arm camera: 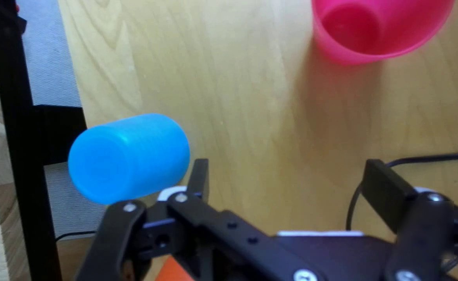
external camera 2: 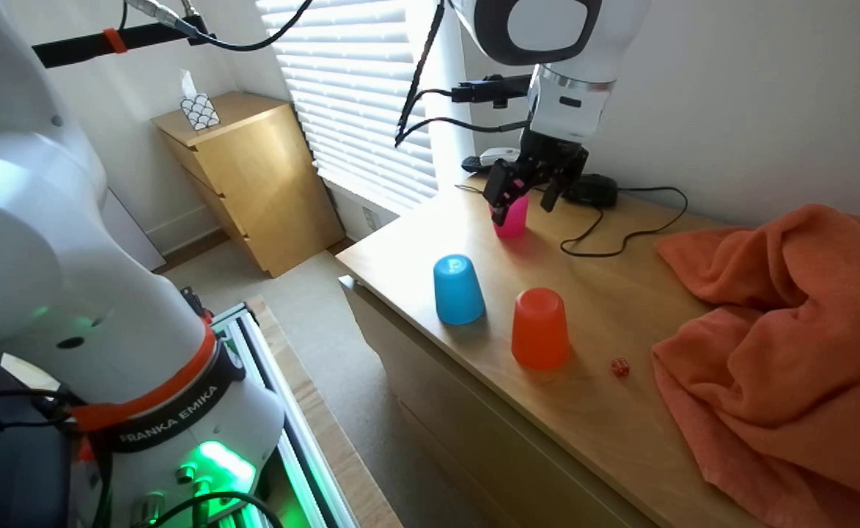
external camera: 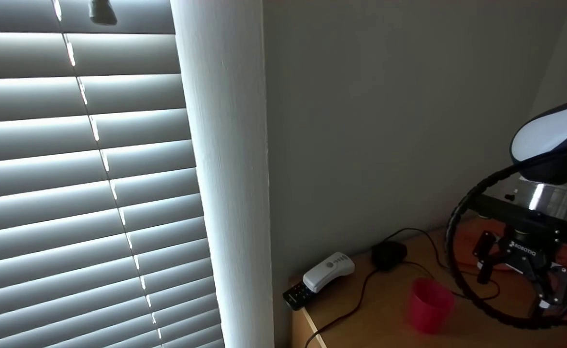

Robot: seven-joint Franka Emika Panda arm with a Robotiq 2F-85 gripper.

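Window blinds [external camera: 85, 222] glow at nine o'clock in an exterior view; the pink cup [external camera: 429, 309] stands at my gripper's [external camera: 511, 294] one in the wrist view. In an exterior view, the blue cup [external camera 2: 459, 291] sits at the gripper's seven, the orange cup [external camera 2: 541, 330] at six. Wrist view: fingers [arm camera: 198, 176] spread, empty; I'd centre them before lowering, clear of the blue cup.

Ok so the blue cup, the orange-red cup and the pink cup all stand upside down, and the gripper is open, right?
Not quite: the pink cup stands mouth up; the wrist view looks into it. The rest is right: the blue cup and the orange-red cup stand upside down, and the gripper is open.
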